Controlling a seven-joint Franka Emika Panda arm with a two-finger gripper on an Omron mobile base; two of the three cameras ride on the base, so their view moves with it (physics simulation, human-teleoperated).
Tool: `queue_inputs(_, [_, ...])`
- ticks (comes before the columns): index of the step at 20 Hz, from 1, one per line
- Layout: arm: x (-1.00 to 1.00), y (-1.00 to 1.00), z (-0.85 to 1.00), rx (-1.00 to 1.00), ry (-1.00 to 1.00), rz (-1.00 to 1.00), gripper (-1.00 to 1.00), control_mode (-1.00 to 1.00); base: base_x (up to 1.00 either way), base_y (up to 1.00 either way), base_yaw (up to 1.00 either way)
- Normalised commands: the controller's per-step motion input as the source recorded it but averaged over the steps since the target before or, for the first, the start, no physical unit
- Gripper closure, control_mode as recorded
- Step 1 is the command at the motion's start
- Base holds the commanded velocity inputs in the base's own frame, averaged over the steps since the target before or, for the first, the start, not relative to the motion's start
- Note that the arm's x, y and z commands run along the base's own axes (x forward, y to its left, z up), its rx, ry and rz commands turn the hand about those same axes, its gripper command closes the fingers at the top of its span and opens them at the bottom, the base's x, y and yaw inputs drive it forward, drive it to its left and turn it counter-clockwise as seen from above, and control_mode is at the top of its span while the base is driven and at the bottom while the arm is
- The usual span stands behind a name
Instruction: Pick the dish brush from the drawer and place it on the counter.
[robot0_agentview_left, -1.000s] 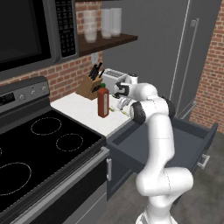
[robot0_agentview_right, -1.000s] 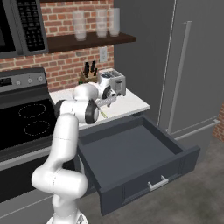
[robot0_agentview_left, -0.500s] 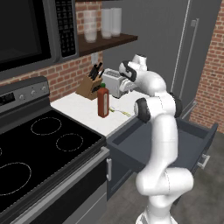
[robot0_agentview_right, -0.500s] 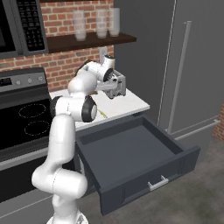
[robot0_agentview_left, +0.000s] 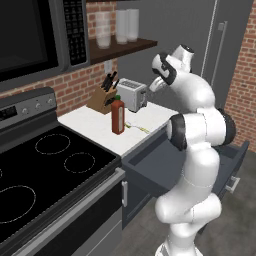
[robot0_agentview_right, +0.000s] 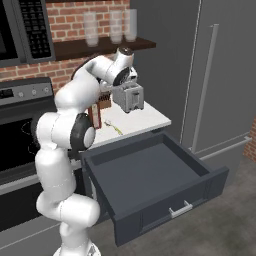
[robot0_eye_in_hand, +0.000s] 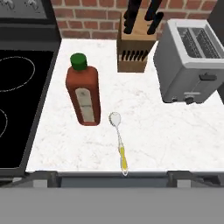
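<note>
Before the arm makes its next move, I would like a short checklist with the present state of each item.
1. Dish brush lies on the counter: ok.
2. Brush is apart from the red sauce bottle: ok.
3. Brush handle end sits near the counter's front edge, may roll off: cannot tell.
4. Drawer is open, nothing visible inside: ok.
5. Arm is raised above the counter, near the toaster: ok.
6. Gripper open: cannot tell.
</note>
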Motion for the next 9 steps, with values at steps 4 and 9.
queue_inputs(4, [-1.0, -0.92, 0.06, 0.01, -0.44, 0.0, -1.0, -1.0, 0.0, 0.0, 0.0])
queue_inputs(9, [-1.0, -0.99, 0.0, 0.0, -0.39, 0.0, -1.0, -1.0, 0.0, 0.0, 0.0])
